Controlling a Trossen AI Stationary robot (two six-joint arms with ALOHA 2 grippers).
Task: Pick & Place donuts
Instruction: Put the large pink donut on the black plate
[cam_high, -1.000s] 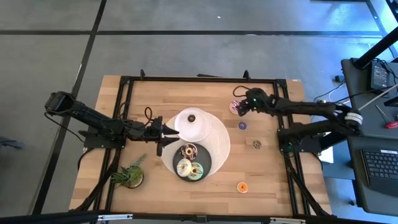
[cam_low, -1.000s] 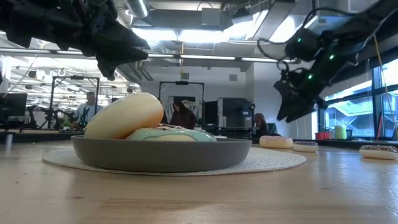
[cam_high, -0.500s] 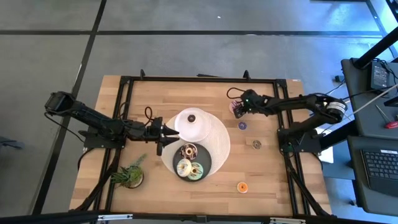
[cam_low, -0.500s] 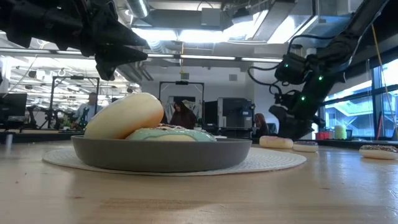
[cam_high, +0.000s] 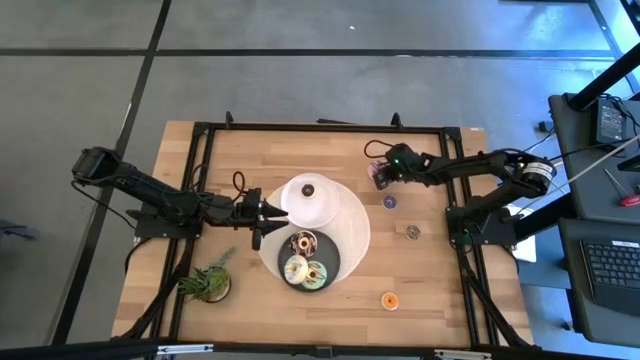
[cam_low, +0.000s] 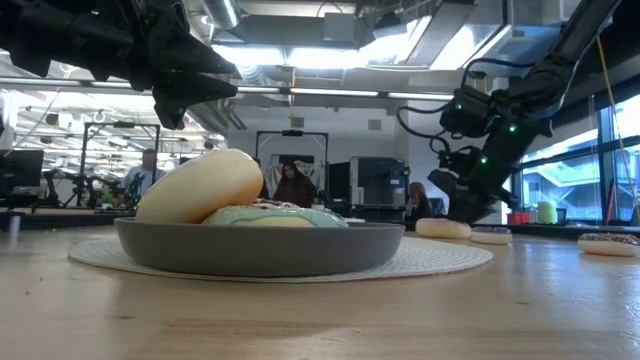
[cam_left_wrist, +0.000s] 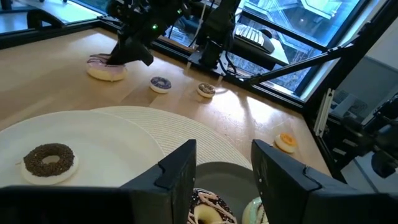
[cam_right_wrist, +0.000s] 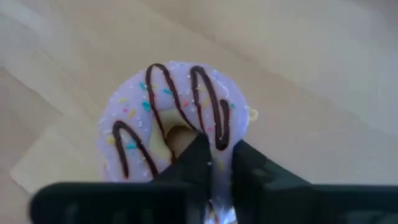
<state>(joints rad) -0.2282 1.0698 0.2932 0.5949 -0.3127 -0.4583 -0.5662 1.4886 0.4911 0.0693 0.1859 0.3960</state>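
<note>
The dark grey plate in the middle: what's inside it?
The round dark grey plate holds three sprinkled toy donuts: chocolate-iced, cream-iced and green-iced. Whatever lies beneath them is covered.

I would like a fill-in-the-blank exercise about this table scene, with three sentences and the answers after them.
1. The right end effector grips the rim of the donut with ____ icing and dark stripes.
2. The white plate carries ____ small dark donut.
3. The left end effector waits over the plates, with its fingers ____.

Missing words: pink; one; open
</note>
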